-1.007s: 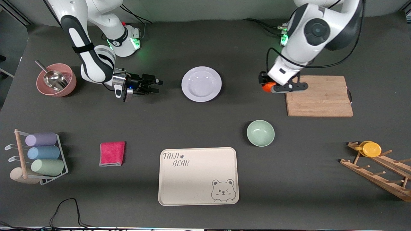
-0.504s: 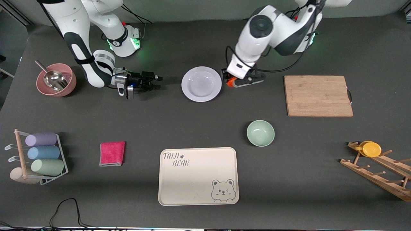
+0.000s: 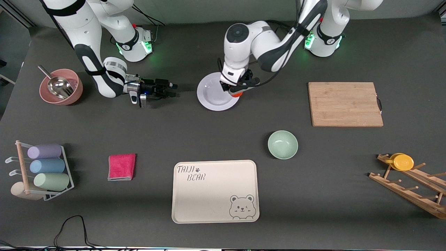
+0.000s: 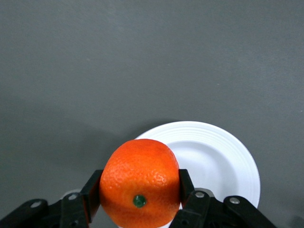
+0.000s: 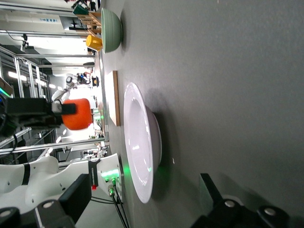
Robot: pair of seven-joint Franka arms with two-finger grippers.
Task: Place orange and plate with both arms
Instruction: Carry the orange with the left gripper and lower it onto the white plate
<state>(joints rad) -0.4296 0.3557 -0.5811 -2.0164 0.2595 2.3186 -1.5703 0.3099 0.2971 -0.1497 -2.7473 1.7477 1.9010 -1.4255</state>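
Note:
The white plate (image 3: 213, 94) lies on the dark table between the two arms. The left gripper (image 3: 239, 89) hangs over the plate's rim at the left arm's end, shut on the orange (image 3: 237, 94). In the left wrist view the orange (image 4: 140, 187) fills the gap between both black fingers (image 4: 91, 199), with the plate (image 4: 216, 159) below it. The right gripper (image 3: 169, 89) stays low beside the plate toward the right arm's end, open and empty. The right wrist view shows the plate (image 5: 140, 142) edge-on and the held orange (image 5: 78, 114) above it.
A wooden cutting board (image 3: 345, 104) lies toward the left arm's end. Nearer the camera are a green bowl (image 3: 282, 144), a cream bear tray (image 3: 215, 191) and a red cloth (image 3: 121, 166). A pink bowl with a scoop (image 3: 61, 87), a cup rack (image 3: 41, 170) and a wooden rack with a yellow cup (image 3: 404, 162) stand at the table's ends.
The left arm has carried the orange from the cutting board's edge across to over the plate's rim. The right gripper has barely shifted.

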